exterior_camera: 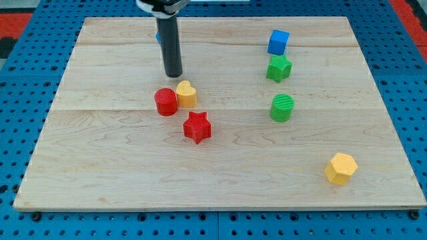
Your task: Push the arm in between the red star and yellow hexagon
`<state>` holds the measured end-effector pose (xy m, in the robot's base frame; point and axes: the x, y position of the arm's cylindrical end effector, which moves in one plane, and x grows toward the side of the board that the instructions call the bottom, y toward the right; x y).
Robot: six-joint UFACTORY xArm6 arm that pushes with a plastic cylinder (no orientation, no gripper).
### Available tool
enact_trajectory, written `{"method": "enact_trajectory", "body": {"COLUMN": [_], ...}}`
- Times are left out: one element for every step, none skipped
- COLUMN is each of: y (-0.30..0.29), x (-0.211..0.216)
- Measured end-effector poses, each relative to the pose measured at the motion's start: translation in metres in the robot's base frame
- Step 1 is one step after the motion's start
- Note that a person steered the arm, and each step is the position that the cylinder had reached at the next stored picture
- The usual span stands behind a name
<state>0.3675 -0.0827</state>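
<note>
Filling most of the view is the pale wooden tabletop (220, 180), lying on a blue pegboard (20, 100) that shows along the edges. Next in bulk comes the dark rod (170, 43), dropping from the view's top; my tip (173, 75) rests on the wood just above the red cylinder (165, 102) and the yellow heart-shaped block (187, 95), apart from both. Those two blocks touch side by side. There is no claw on this arm, so nothing is held, wide or narrow. The red star (197, 127) lies just below that pair, toward the view's bottom. The yellow hexagon (341, 168) sits well apart, near the view's lower right corner, with bare wood between it and the star. My tip is above the star, far from the hexagon. On the view's right, a blue cube (278, 42) stands nearest the top, a green star (279, 68) just beneath it, and a green cylinder (282, 107) lower still.
</note>
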Motion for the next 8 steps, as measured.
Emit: {"method": "enact_trajectory", "body": {"y": [-0.008,0.034,0.045,0.052,0.091,0.095,0.114,0.101], "x": [0.029,0.061,0.047,0.039,0.067,0.03,0.025,0.087]}}
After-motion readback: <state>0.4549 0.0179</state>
